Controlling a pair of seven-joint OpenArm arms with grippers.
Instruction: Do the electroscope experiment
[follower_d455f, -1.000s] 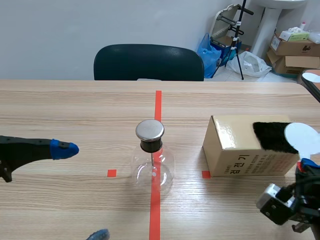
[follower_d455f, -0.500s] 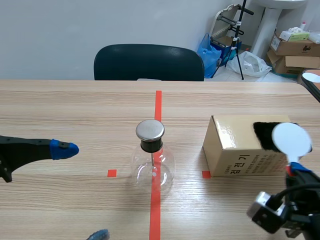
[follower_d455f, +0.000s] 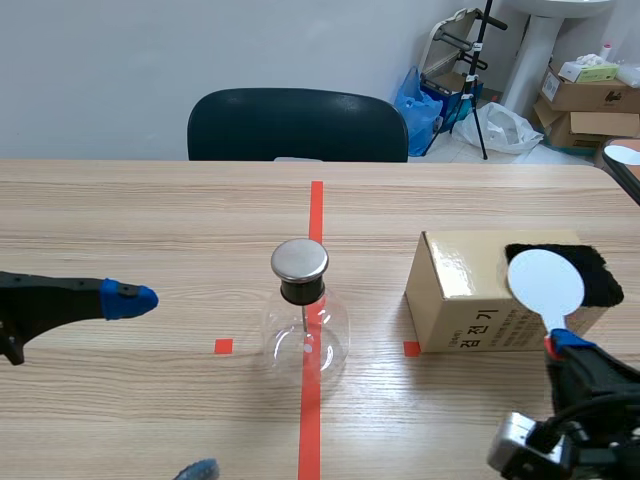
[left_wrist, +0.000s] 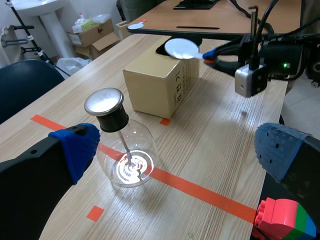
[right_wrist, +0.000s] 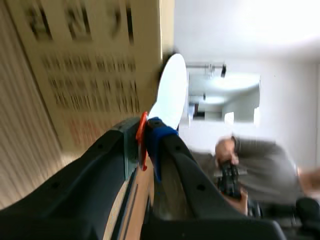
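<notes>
The right gripper (follower_d455f: 562, 352) was pinched on the thin stem of a white disc paddle (follower_d455f: 545, 283), carrying the disc roughly flat over the black fur pad (follower_d455f: 598, 277) on the cardboard box (follower_d455f: 455, 300), probably so that rubbing could charge it. The left gripper (left_wrist: 177, 150) hung spread wide, gripping nothing, near the electroscope flask (follower_d455f: 305, 325), which stood on the red tape line at mid-table with its metal cap (follower_d455f: 300, 260) free for the disc
</notes>
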